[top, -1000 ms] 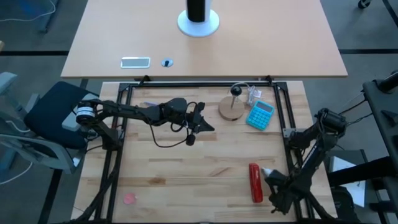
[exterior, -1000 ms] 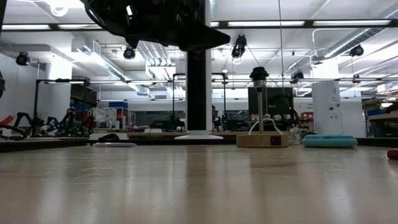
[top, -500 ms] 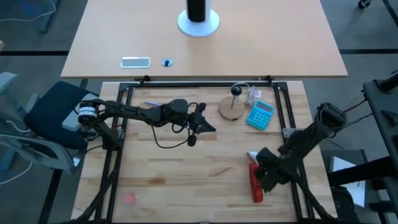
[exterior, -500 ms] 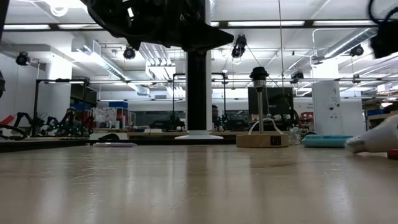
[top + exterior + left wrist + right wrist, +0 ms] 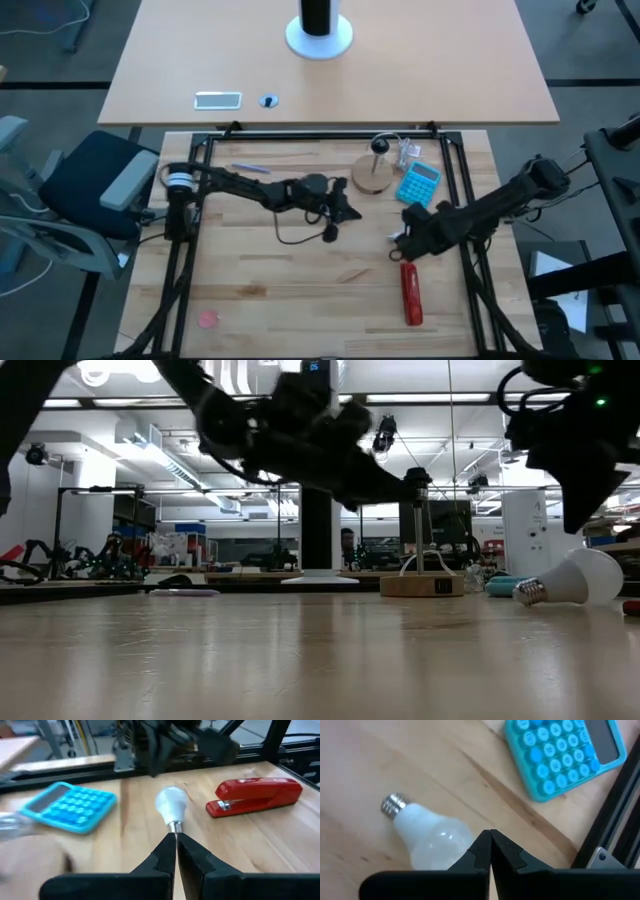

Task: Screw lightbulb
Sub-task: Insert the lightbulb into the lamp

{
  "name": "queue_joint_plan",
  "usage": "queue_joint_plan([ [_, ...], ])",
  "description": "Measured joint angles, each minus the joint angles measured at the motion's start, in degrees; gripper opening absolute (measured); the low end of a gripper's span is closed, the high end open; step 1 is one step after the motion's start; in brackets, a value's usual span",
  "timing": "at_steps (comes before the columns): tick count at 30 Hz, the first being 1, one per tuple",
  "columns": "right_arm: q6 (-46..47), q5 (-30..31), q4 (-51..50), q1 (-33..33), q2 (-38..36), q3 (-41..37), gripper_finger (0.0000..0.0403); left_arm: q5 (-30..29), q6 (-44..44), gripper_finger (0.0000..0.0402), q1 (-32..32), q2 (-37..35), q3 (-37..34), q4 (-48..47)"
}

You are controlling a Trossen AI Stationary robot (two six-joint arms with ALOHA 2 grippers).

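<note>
Lightbulb (image 5: 397,239) lies on its side on the wooden worktop (image 5: 300,280), well to the right of centre, between the blue calculator (image 5: 418,185) and the red stapler (image 5: 411,293). In the low view the bulb (image 5: 572,581) rests on the boards with its metal screw end turned toward the picture's left; in the right wrist view its white globe (image 5: 432,841) sits just past that arm's fingertips, the threaded end pointing away from the calculator (image 5: 565,755).

Right hand (image 5: 405,240) is low over the bulb, its two fingers pressed together with no gap — they close on nothing, and their tips are a little above the globe, not touching it. The right arm reaches in from the worktop's right edge.

Left hand (image 5: 350,211) hovers above the middle of the worktop, just beside the round wooden disc (image 5: 370,176) with its thin dark-topped post. Its fingers (image 5: 165,855) also stand together, empty, aimed toward the bulb (image 5: 171,806), with the stapler (image 5: 255,795) and calculator (image 5: 70,806) to either side of it in the left wrist view.

Beyond the black frame, on the lighter far worktop (image 5: 450,70), stand a large white cylinder base (image 5: 319,36) and a small flat device (image 5: 217,100).
</note>
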Motion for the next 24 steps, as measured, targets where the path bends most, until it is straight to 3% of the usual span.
queue_joint_plan([
  [4,4.2,-4.18,-5.26,-0.44,-5.08,0.0,0.0,2.88,-0.32,0.0034,-1.26,7.18,7.92,-5.76],
  [8,8.67,-7.98,-4.7,1.91,-8.28,-1.07,0.0,1.53,-0.25,0.0068,-2.06,12.4,15.86,-12.42],
  [16,12.65,-10.68,6.12,4.29,-6.22,-7.17,0.0,1.53,3.26,0.0136,-3.13,19.0,26.16,-17.01],
  [24,10.64,-12.21,22.24,4.62,-4.9,-11.39,0.0,4.6,14.19,0.0174,-5.71,19.69,26.89,-19.47],
])
